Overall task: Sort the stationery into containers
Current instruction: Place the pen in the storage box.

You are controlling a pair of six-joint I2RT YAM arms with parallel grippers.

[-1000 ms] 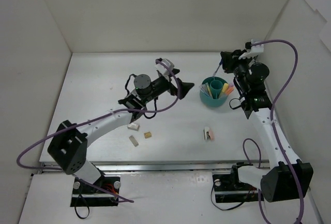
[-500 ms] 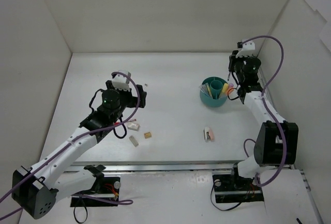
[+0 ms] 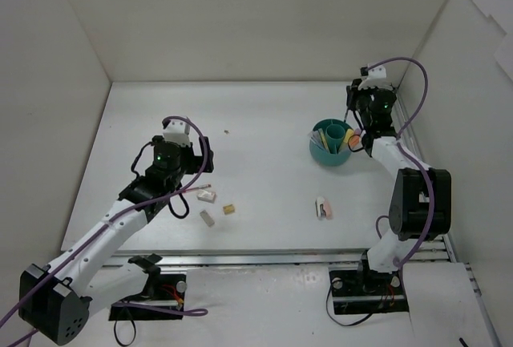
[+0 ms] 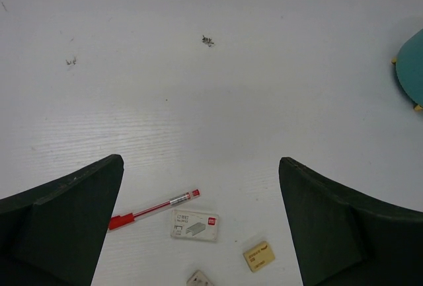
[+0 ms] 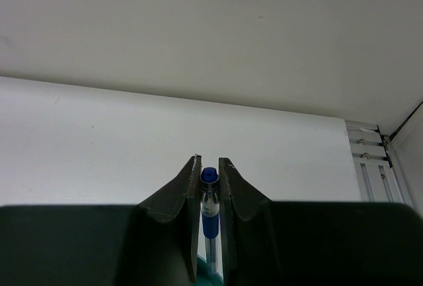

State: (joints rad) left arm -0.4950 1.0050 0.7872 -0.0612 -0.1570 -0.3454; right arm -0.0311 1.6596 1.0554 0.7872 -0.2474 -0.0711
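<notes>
The right gripper [image 5: 209, 162] is clamped on a blue pen [image 5: 209, 207], its two fingers pressed against the barrel from either side with the pen's blue end showing just between the tips. In the overhead view this gripper hangs at the far right of the table [image 3: 264, 123], just beside and above the teal cup [image 3: 329, 159]. How far the pen's other end reaches into the cup cannot be told. The cup stands upright and already holds several markers [image 3: 324, 137], yellow and orange among them, leaning against its rim. The left gripper [image 4: 200, 160] is spread wide and holds nothing, hovering over bare table on the left side, well apart from the cup. Just near of its fingers lies a red pen [image 4: 153, 209], flat and slanted. A small white staple box [image 4: 195, 224] lies just beside the pen's clear end. A tan eraser [image 4: 260, 256] sits near the box, and a white eraser [image 3: 208, 218] lies a little nearer the arm bases. A pink-and-white eraser [image 3: 323, 207] rests alone on the table, near of the cup and apart from the other pieces.
</notes>
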